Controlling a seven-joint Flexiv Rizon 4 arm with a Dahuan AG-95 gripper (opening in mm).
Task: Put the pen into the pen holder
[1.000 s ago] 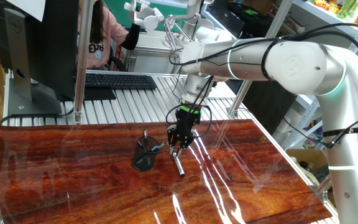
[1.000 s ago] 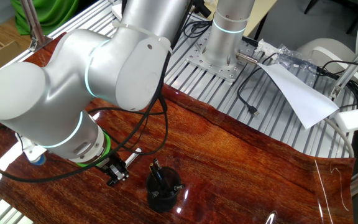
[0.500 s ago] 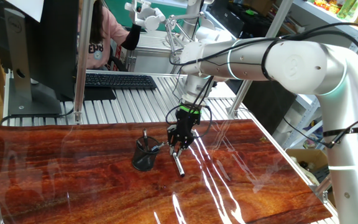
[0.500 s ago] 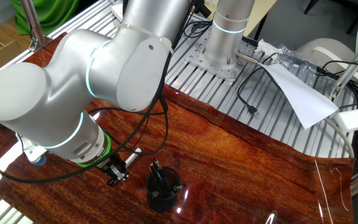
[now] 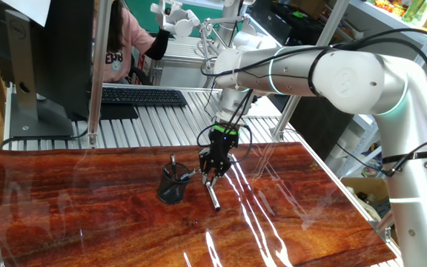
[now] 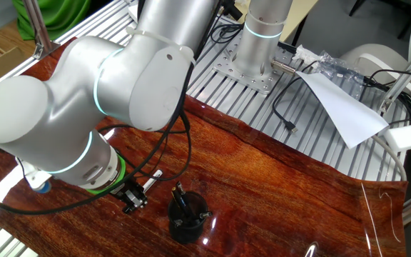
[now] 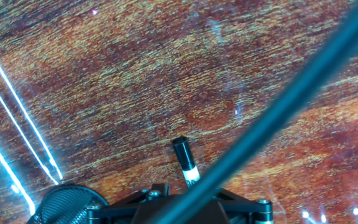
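Note:
My gripper (image 5: 210,176) is shut on the pen (image 5: 213,197), a slim black and silvery-white stick that slants down from the fingers to just over the reddish wood. The pen holder (image 5: 172,185), a small black mesh cup, stands right beside it on the left with dark pens poking out of it. In the other fixed view the gripper (image 6: 132,200) sits under the arm's big joint, left of the pen holder (image 6: 188,220). The hand view has the pen (image 7: 185,163) jutting out from the black gripper body and the pen holder (image 7: 66,205) at the lower left.
A keyboard (image 5: 143,96), a monitor (image 5: 43,52) and a person in pink (image 5: 124,44) are behind the wooden top on a slatted metal bench. White paper (image 6: 344,107) and black cables (image 6: 291,107) lie near the arm's base. A cable (image 7: 278,112) crosses the hand view diagonally.

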